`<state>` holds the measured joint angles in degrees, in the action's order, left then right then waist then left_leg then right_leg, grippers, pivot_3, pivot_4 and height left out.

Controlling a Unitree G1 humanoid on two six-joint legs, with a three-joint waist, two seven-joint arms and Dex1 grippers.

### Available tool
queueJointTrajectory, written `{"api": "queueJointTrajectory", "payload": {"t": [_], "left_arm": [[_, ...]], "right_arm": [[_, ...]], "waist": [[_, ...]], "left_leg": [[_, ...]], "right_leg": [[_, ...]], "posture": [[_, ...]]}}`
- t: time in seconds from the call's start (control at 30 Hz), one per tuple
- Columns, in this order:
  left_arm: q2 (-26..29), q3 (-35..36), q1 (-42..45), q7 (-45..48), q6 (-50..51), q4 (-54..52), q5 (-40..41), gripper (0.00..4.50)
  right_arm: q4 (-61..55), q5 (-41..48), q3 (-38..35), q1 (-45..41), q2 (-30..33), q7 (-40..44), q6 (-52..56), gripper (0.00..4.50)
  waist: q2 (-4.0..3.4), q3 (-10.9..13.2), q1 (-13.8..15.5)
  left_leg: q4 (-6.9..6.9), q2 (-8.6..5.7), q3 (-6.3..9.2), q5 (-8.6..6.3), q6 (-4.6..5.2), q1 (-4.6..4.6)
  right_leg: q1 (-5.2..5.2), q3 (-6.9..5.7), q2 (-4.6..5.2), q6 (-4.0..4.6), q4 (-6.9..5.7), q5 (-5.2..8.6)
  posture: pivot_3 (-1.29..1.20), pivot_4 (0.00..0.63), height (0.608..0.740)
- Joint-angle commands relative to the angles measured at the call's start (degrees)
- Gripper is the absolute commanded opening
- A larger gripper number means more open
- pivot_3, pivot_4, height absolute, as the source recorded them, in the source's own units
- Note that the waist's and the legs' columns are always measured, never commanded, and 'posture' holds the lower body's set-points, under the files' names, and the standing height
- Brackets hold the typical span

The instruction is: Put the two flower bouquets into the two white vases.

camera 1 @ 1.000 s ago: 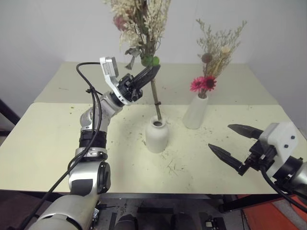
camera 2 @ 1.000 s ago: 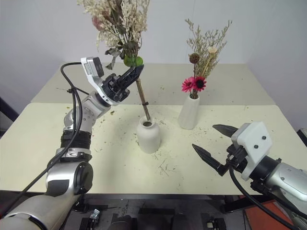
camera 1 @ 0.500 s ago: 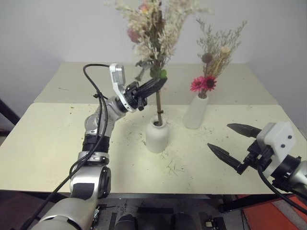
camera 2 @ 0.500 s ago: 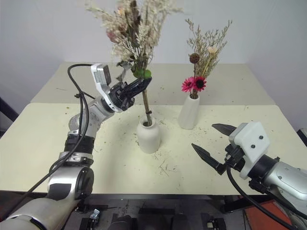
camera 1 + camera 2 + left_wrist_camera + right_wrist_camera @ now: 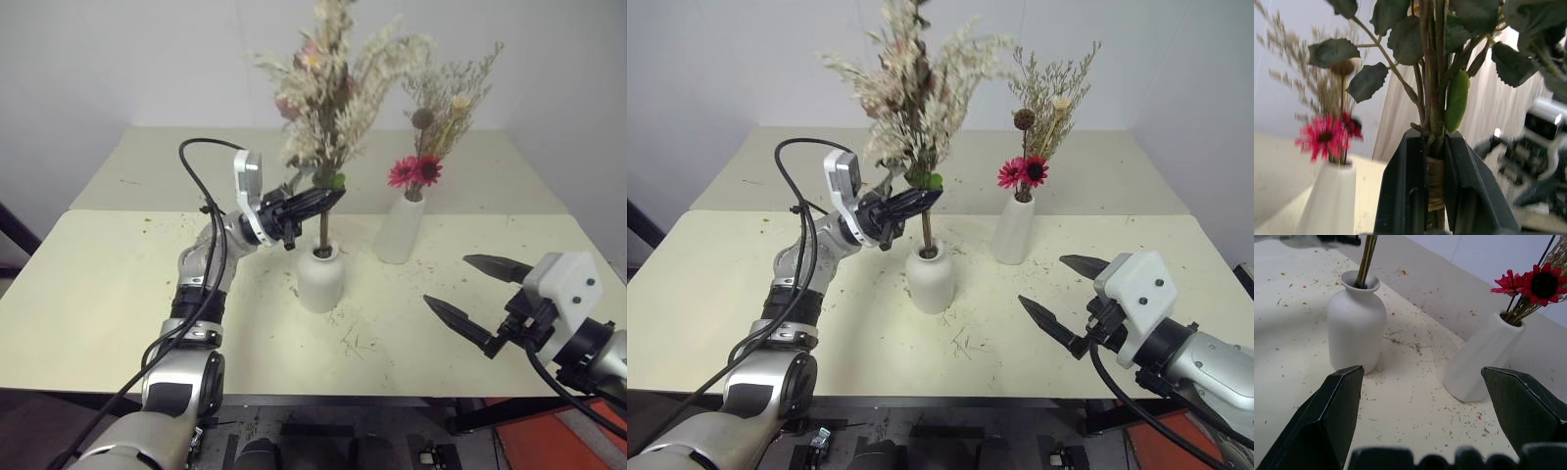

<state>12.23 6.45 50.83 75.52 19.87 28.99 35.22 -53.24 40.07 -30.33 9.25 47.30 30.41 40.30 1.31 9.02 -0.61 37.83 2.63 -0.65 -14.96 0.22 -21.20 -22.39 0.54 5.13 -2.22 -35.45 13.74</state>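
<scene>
2 white vases stand on the cream table (image 5: 118,294), near each other. The short round-bellied vase (image 5: 320,277) sits near the table's middle; the brown stems of the pale pink and cream bouquet (image 5: 328,93) enter its narrow mouth, and in the right wrist view the stems pass down through the rim. That bouquet's long axis is close to upright, blooms up, stem ends down inside the vase. The taller tapering vase (image 5: 399,229) stands to the right and slightly behind; it holds the magenta daisy bouquet (image 5: 431,127), also upright with a slight lean to the right, beige grasses topmost. The left gripper (image 5: 328,199) is clamped on the pale bouquet's stems just above the short vase's mouth; the left wrist view shows both black fingers (image 5: 1405,191) pressed against the twine-bound stem bundle. The right gripper (image 5: 468,301) hovers above the table's right front, jaws spread wide, holding nothing. Dry plant crumbs are scattered across the tabletop around both vases.
</scene>
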Motion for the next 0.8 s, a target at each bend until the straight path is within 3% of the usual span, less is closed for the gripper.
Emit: {"api": "queueJointTrajectory", "payload": {"t": [0.03,0.27,0.4,0.7,0.8], "left_arm": [[-0.2,-0.2,0.2,0.0,-1.4,-3.1,-0.1,0.15],[0.6,-1.3,-1.8,1.5,-1.9,-4.3,-0.9,0.15],[1.6,0.0,-1.9,2.8,0.9,-5.5,1.6,1.47],[9.6,-4.2,-4.6,4.8,-0.7,-9.3,-4.2,4.28],[14.9,-9.4,-6.3,4.9,-6.5,-9.9,-13.3,4.46]], "right_arm": [[-0.4,-0.4,-1.4,-0.3,-0.1,0.4,-2.1,4.5],[0.1,-1.3,-0.8,-0.1,-0.4,0.9,-2.8,4.5],[0.2,-1.3,-1.0,0.0,-0.3,1.2,-2.8,4.5],[0.8,-1.2,-1.6,0.0,0.2,2.4,-2.7,4.5],[1.2,-1.4,-1.7,0.0,0.4,2.8,-2.8,4.5]], "waist": [[0.0,0.0,0.0],[0.0,0.0,0.0],[-0.01,0.0,0.0],[-0.02,0.0,0.0],[-0.04,0.0,0.0]], "left_leg": [[0.0,0.0,0.0,0.0,0.0,0.0],[0.0,0.0,0.01,0.0,0.0,0.0],[0.0,0.0,0.02,0.0,0.0,0.0],[-0.02,0.01,0.04,0.0,0.0,0.02],[-0.02,0.0,0.04,0.0,0.0,0.04]], "right_leg": [[0.0,0.0,0.0,0.0,0.01,0.0],[0.01,0.0,0.0,0.0,0.02,0.0],[0.01,-0.01,-0.01,0.0,0.0,0.0],[0.01,0.0,-0.02,0.0,0.0,0.0],[0.02,0.0,-0.02,0.0,0.01,0.0]], "posture": [[0.0,0.15,0.74],[0.0,0.15,0.74],[0.0,0.15,0.74],[0.0,0.15,0.74],[0.0,0.15,0.74]]}}
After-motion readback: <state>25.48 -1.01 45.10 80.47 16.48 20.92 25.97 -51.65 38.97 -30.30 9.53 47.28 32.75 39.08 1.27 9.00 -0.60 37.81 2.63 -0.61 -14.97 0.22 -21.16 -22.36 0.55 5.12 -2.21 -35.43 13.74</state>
